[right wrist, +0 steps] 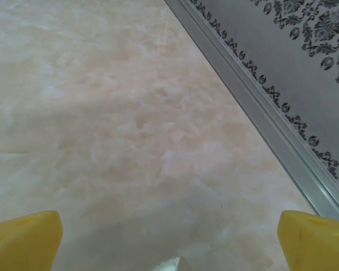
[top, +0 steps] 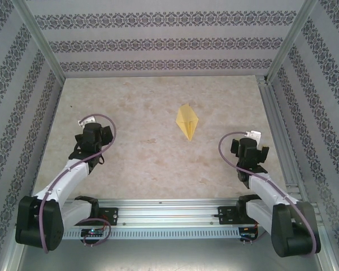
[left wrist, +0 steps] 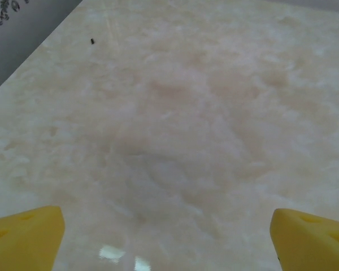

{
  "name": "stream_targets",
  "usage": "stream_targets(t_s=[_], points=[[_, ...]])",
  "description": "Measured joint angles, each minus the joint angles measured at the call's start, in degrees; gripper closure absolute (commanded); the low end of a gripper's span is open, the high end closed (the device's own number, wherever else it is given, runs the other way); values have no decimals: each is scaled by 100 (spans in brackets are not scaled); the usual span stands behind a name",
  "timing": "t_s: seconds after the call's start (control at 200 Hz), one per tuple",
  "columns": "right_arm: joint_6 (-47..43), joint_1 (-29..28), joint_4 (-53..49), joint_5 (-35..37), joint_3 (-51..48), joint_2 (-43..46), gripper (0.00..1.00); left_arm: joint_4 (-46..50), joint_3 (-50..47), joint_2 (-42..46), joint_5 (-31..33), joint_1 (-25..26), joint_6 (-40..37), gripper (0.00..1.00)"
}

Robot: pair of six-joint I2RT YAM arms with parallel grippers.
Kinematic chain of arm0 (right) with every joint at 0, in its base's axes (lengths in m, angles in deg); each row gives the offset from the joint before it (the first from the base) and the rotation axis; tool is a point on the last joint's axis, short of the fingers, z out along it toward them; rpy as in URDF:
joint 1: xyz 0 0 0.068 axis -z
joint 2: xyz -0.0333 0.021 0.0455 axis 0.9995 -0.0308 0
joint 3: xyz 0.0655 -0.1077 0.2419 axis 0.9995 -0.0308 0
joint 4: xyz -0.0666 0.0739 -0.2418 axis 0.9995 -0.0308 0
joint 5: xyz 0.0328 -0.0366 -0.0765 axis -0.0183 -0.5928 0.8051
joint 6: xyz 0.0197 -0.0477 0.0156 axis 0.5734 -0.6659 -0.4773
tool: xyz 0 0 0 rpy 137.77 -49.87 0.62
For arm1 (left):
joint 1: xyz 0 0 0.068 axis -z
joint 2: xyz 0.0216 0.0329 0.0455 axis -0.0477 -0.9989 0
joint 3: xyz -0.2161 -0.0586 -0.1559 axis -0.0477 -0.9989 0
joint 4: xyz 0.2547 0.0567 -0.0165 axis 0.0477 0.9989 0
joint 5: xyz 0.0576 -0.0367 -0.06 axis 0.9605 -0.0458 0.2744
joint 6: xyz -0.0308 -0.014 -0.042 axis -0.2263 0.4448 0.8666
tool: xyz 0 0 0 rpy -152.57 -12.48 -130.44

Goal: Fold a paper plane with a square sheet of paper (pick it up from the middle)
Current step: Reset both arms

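Plainly, the pale marbled table (top: 152, 164) was the largest thing, and all else sat on or over it. Patterned walls (top: 158, 39) rose from the table's far and side edges, and a metal rail (top: 169, 210) ran along its near edge. The left arm (top: 65, 180) reached in from the table's near-left corner, the right arm (top: 268, 195) from its near-right corner. The left gripper (left wrist: 169, 237) hung over the table's left side, its yellow fingers (left wrist: 25, 237) spread wide with bare tabletop between them. The right gripper (right wrist: 169, 240) hung over the table's right side beside the aluminium edge strip (right wrist: 260, 113), likewise spread wide over bare tabletop. The paper plane (top: 187, 122), a pale-yellow kite shape with a centre crease, lay flat on the table a little right of its middle, well apart from both grippers. A small dark speck (left wrist: 92, 40) marked the table's far-left part.
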Motion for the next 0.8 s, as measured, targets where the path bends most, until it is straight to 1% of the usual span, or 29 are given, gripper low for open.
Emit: stream_targets(t_s=[0.05, 0.15, 0.315, 0.43, 0.539, 0.604, 0.669, 0.714, 0.804], points=[[-20, 44, 317, -168, 66, -229, 2, -247, -234, -9, 48, 0, -240, 2], [-44, 103, 874, -501, 334, -778, 2, -1126, -568, -280, 35, 0, -713, 2], [-114, 181, 1952, -1086, 708, -1714, 2, -2520, -636, -1316, -306, 0, -1364, 0], [-188, 179, 2109, -1410, 999, -2059, 2, -3480, -645, -1836, -597, -11, -1661, 1], [-402, 179, 2428, -1670, 1156, -2258, 2, -3921, -511, -2406, -885, -81, -1805, 0], [-452, 184, 3005, -1766, 1040, -2428, 2, -4098, -496, -2601, -1154, -223, -1827, 0], [-466, 243, 3576, -1838, 811, -2649, 2, -4551, -586, -2765, -1349, -350, -1847, 0], [-468, 302, 4000, -1873, 634, -2863, 2, -4586, -605, -2796, -1425, -393, -1845, 0], [-459, 334, 3965, -1836, 503, -3003, 2, -4721, -614, -2802, -1539, -426, -1843, 0]])
